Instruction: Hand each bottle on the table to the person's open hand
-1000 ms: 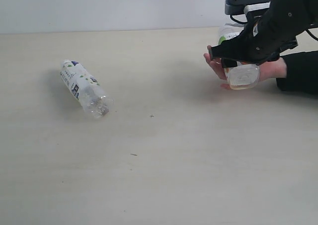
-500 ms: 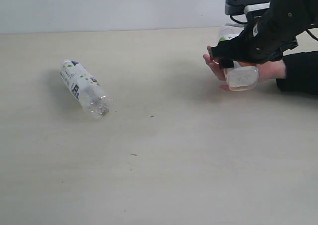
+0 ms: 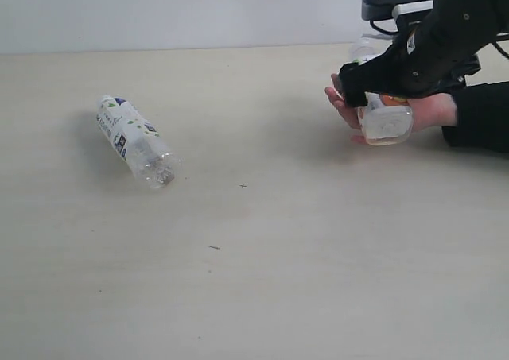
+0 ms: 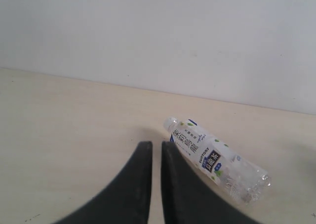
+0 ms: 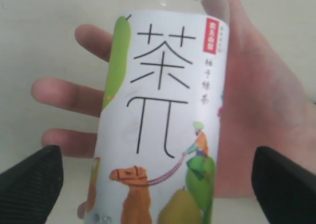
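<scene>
A white-labelled bottle with orange fruit print [image 3: 386, 123] lies in the person's open hand [image 3: 343, 106] at the far right of the table [image 3: 278, 265]. My right gripper [image 3: 372, 96] hovers just over it, open. In the right wrist view its fingers [image 5: 30, 184] stand wide on either side of the bottle [image 5: 163, 115] without touching it, and the palm [image 5: 261, 110] lies underneath. A second bottle, white with dark print [image 3: 134, 140], lies on its side at the left. My left gripper [image 4: 156, 147] is shut, empty, some way short of that bottle [image 4: 212, 159].
The person's black sleeve [image 3: 477, 114] rests at the right table edge. A pale wall [image 3: 199, 10] runs behind the table. A few tiny dark specks [image 3: 242, 186] mark the middle of the surface.
My right gripper has opened wider over the bottle, which stays resting in the hand. The left bottle has not moved.
</scene>
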`<state>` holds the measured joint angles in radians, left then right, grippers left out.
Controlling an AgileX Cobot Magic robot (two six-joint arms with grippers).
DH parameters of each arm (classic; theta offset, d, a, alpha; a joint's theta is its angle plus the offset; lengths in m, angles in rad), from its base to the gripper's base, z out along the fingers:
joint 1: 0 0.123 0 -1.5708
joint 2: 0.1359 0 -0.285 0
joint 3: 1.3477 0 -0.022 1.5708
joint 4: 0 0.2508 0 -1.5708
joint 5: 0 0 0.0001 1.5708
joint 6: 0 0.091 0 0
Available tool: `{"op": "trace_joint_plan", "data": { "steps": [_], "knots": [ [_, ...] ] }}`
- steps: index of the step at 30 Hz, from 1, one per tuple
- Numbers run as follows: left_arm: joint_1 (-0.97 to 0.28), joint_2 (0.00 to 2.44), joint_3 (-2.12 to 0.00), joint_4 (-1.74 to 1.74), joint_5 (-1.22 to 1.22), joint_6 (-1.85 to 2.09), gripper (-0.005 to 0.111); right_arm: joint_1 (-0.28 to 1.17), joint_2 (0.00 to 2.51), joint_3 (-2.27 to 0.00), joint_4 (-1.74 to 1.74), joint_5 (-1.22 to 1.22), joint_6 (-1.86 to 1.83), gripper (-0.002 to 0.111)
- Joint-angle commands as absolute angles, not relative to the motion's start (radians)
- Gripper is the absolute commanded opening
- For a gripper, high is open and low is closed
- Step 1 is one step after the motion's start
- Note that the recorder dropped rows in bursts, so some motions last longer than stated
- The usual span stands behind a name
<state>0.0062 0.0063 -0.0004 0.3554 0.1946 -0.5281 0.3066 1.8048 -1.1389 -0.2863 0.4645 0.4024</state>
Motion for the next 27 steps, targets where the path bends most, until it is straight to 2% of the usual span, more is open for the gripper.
{"op": "trace_joint_plan", "data": {
  "steps": [1,2,4,5,6,8,9,15,23,27],
  "knots": [
    [-0.001,0.0,0.0,0.355,0.194,-0.527,0.01,0.303,1.695,-1.208,-0.293,0.645,0.368,0.095],
    [-0.001,0.0,0.0,0.355,0.194,-0.527,0.01,0.303,1.661,-1.222,-0.271,0.696,0.322,0.093],
    [-0.001,0.0,0.0,0.355,0.194,-0.527,0.01,0.303,1.595,-1.229,-0.189,0.761,0.192,0.082],
    [-0.001,0.0,0.0,0.355,0.194,-0.527,0.01,0.303,1.555,-1.225,-0.156,0.792,0.132,0.07],
    [-0.001,0.0,0.0,0.355,0.194,-0.527,0.01,0.303,1.514,-1.218,-0.137,0.818,0.094,0.053],
    [-0.001,0.0,0.0,0.355,0.194,-0.527,0.01,0.303,1.431,-1.195,-0.13,0.847,0.067,0.013],
    [-0.001,0.0,0.0,0.355,0.194,-0.527,0.01,0.303,1.378,-1.174,-0.13,0.853,0.06,0.001],
    [-0.001,0.0,0.0,0.355,0.194,-0.527,0.01,0.303,1.004,-0.975,-0.117,0.853,-0.027,0.003],
    [-0.001,0.0,0.0,0.355,0.194,-0.527,0.01,0.303,0.421,-0.633,-0.108,0.722,-0.027,0.003],
    [-0.001,0.0,0.0,0.355,0.194,-0.527,0.01,0.303,0.222,-0.497,-0.093,0.652,0.016,0.003]
  ]
}}
